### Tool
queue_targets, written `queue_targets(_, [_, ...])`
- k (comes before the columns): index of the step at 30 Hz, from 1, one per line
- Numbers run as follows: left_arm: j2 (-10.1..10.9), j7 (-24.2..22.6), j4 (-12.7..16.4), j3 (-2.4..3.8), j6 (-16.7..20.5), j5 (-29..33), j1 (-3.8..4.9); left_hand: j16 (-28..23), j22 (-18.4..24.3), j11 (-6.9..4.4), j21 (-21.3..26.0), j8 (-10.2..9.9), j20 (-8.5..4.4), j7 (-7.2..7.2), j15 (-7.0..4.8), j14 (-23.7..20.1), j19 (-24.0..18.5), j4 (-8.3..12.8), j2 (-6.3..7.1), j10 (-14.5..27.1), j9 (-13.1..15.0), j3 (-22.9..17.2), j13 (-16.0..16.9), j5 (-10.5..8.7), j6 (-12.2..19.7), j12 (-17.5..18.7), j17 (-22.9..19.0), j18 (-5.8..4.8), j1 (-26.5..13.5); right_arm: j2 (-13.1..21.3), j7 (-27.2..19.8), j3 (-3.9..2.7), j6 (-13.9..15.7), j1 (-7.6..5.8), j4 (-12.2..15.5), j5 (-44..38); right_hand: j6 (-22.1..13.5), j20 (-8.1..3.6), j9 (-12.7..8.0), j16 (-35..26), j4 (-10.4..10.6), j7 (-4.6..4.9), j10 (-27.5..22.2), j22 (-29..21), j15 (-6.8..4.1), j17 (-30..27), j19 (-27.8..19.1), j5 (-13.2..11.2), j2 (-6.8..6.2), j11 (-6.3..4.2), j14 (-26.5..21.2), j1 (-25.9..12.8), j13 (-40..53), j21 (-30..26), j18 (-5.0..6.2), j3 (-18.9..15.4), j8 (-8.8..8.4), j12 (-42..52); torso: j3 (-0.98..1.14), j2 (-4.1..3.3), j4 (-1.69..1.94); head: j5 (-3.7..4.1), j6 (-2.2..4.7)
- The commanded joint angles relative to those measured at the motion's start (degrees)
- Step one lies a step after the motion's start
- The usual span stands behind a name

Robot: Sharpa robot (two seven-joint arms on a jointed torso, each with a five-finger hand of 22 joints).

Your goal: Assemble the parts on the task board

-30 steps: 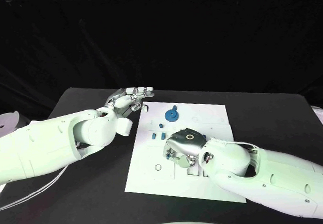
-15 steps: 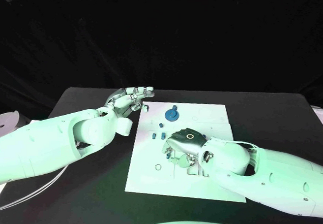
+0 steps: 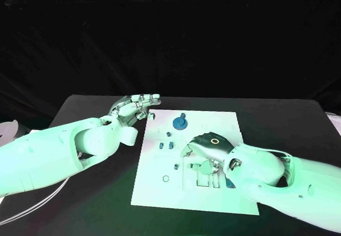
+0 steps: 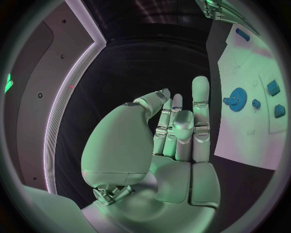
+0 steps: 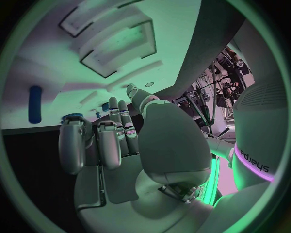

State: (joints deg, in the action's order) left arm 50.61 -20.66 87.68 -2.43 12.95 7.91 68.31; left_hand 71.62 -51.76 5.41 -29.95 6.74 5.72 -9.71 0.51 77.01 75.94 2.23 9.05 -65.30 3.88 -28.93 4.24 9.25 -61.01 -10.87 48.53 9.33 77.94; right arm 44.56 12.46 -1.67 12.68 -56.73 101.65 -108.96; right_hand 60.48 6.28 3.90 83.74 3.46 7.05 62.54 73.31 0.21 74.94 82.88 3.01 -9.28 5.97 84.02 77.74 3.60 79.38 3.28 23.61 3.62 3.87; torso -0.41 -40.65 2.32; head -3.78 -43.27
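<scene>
My right hand (image 3: 209, 148) has slid toward the task board's (image 3: 215, 119) right middle, fingers curled low; whether they pinch a part I cannot tell. Left hand (image 3: 134, 106) waits empty, fingers loosely together, beside the board's far-left corner. Blue gear (image 3: 180, 121) sits untouched.

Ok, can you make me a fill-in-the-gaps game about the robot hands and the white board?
1. The round blue toothed gear lies on the ____ task board.
2. The ____ hand hovers beside the board's far corner, holding nothing.
3. The right hand is over the board's ____.

Missing words: white; left; middle
</scene>
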Motion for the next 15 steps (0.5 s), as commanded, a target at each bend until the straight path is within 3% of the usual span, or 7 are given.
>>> queue_targets(1, [0.0, -0.1, 0.1, 0.02, -1.3, 0.2, 0.02, -0.3, 0.1, 0.12, 0.4, -0.3, 0.0, -0.04, -0.13, -0.5, -0.3, 0.1, -0.52, 0.4, 0.0, 0.1, -0.1, 0.19, 0.6, -0.2, 0.0, 1.0, 0.2, 2.1, 1.1, -0.42, 1.7, -1.03, 0.9, 0.8, -0.5, 0.1, 0.0, -0.3, 0.0, -0.21, -0.2, -0.2, 0.53, 5.5, -0.3, -0.1, -0.74, -0.35, 3.9, 0.2, 0.0, -0.3, 0.58, -0.6, -0.03, 0.3, -0.06, 0.04, -0.06, 0.58, 0.46])
queue_targets(7, [0.1, 0.0, 0.2, -0.01, -1.5, 0.2, 0.02, -0.3, 0.1, 0.13, 0.4, -0.3, 0.01, -0.04, -0.11, -0.5, -0.3, 0.2, -0.58, 0.5, 0.0, 0.1, -0.1, 0.19, 0.6, -0.2, -0.1, 1.0, 0.2, 7.4, 2.4, -0.88, 0.8, -3.69, 1.3, 2.6, -0.8, 0.23, -0.1, -0.7, 0.2, -0.34, -0.7, -0.5, 0.57, 5.0, -0.4, -0.1, -1.07, -0.28, 3.8, 0.2, 0.0, -0.5, 0.63, -1.8, -0.08, 0.3, -0.13, 0.03, -0.15, 1.33, 0.92])
queue_targets(15, [-0.1, 0.0, 0.0, -0.09, -1.7, 0.1, -0.06, -0.3, 0.1, 0.13, 0.4, -0.3, 0.01, -0.04, -0.11, -0.5, -0.3, 0.2, -0.58, 0.5, 0.0, 0.1, -0.1, 0.19, 0.6, -0.2, -0.1, 1.0, 0.2, 10.3, 3.1, -0.93, -1.4, -4.38, 1.1, 2.6, -1.2, 0.23, -0.1, -0.9, 0.5, -0.65, -1.1, -0.7, 0.42, 4.7, -0.5, -0.1, -1.29, -0.58, 3.7, 0.5, 0.0, -0.7, 0.69, -3.0, -0.07, 0.2, -0.07, 0.0, -0.33, 1.54, 1.21])
